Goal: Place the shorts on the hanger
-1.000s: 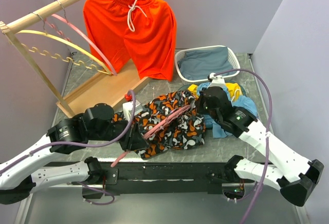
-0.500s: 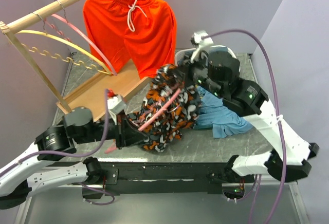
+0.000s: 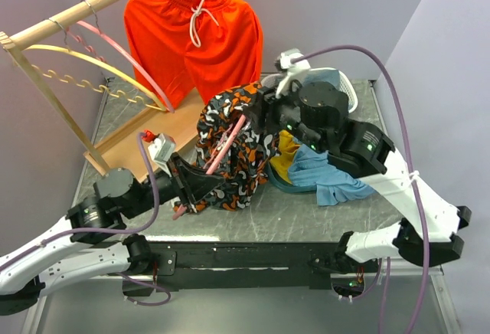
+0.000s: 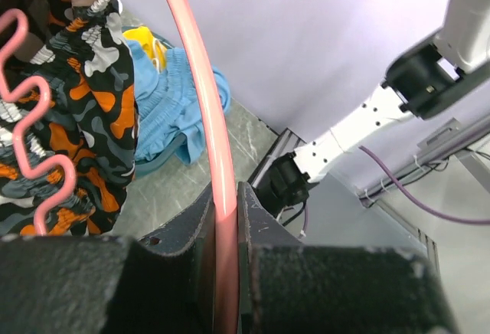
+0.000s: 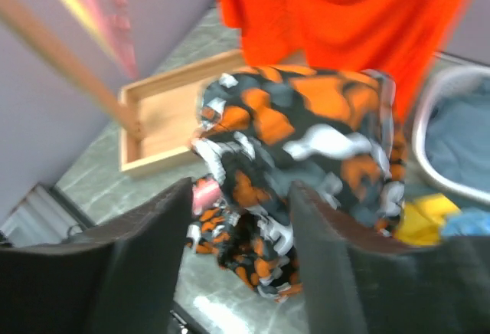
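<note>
The camouflage-print shorts (image 3: 233, 154) hang draped over the pale pink hanger (image 3: 228, 141), which stands raised and slanted above the table. My left gripper (image 3: 200, 183) is shut on the hanger's lower arm; in the left wrist view the pink arm (image 4: 208, 104) runs up from between my closed jaws (image 4: 227, 230), with the shorts (image 4: 76, 96) over the wavy bar at the left. My right gripper (image 3: 259, 110) is at the top right of the shorts. In the right wrist view its jaws (image 5: 241, 223) stand open, with the shorts (image 5: 306, 139) and a bit of the hanger (image 5: 205, 194) just beyond them.
A wooden rack (image 3: 84, 8) at the back left carries a yellow hanger (image 3: 92, 62), another pink one and bright orange shorts (image 3: 195, 43). Behind my right arm is a white basket (image 3: 348, 93). Blue cloth (image 3: 329, 177) and a yellow cloth (image 3: 285, 150) lie to the right of the shorts.
My right gripper carried the shorts up and to the left over the hanger, and its jaws have now opened. My left gripper tilted the hanger up while keeping hold.
</note>
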You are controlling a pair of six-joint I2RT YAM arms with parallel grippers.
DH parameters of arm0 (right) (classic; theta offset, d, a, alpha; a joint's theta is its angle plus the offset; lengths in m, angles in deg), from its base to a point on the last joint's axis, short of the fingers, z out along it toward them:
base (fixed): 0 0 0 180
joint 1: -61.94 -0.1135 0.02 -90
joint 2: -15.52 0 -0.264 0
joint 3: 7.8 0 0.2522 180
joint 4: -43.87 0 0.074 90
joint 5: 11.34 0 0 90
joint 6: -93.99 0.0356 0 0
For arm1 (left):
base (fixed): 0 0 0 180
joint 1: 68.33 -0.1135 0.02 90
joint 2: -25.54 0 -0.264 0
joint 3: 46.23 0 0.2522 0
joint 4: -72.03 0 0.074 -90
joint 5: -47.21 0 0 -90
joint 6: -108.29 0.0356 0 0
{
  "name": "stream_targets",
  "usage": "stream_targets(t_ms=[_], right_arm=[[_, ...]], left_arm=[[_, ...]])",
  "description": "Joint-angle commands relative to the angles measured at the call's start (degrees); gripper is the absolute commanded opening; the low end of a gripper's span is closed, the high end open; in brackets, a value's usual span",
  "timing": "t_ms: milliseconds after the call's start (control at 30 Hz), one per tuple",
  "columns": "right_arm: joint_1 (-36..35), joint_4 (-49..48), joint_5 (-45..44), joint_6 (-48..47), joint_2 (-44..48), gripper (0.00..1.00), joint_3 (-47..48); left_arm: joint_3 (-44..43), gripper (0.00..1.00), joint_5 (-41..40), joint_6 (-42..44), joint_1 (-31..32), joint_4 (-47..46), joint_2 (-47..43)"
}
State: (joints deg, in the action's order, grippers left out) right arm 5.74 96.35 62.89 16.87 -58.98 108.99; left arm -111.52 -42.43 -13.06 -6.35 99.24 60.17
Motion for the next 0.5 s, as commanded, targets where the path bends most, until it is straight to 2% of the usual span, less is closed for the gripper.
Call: stream_targets(t_ms=[0, 33, 133, 167, 200, 233, 300, 467], right_arm=[[0.5, -1.3, -8.9, 8.5, 7.9, 0.66, -3.9], [0.4, -1.0, -9.6, 10.0, 8.7, 0.71, -5.1], [2.4, 1.7, -10.8, 18.4, 10.1, 0.77, -6.3], [4.0, 2.7, -8.3, 20.2, 9.9, 0.78, -6.1], [8.7, 3.6, -5.1, 23.7, 9.0, 0.78, -5.9], [11.4, 4.4, 4.1, 25.1, 8.5, 0.77, -6.3], [17.7, 4.6, 10.6, 29.4, 7.7, 0.73, -7.3], [23.8, -0.5, 23.4, 38.1, 8.2, 0.74, -14.0]], left_arm=[[2.0, 0.01, -3.2, -1.5, 0.3, -13.1, -1.7], [3.1, 0.01, -3.2, -1.7, 0.2, -15.0, -1.7], [4.1, 0.01, -2.1, -1.5, 0.2, -16.4, -0.9], [4.2, 0.01, -1.9, -1.2, 0.2, -16.4, -0.3], [4.5, 0.01, -1.9, -1.0, 0.2, -16.4, -0.1], [5.2, 0.01, -2.2, -0.9, 0.2, -16.7, 0.0], [5.8, 0.01, -2.6, -0.2, 0.2, -17.0, 0.2], [7.2, 0.01, -3.3, 1.3, 0.3, -18.4, 2.2]])
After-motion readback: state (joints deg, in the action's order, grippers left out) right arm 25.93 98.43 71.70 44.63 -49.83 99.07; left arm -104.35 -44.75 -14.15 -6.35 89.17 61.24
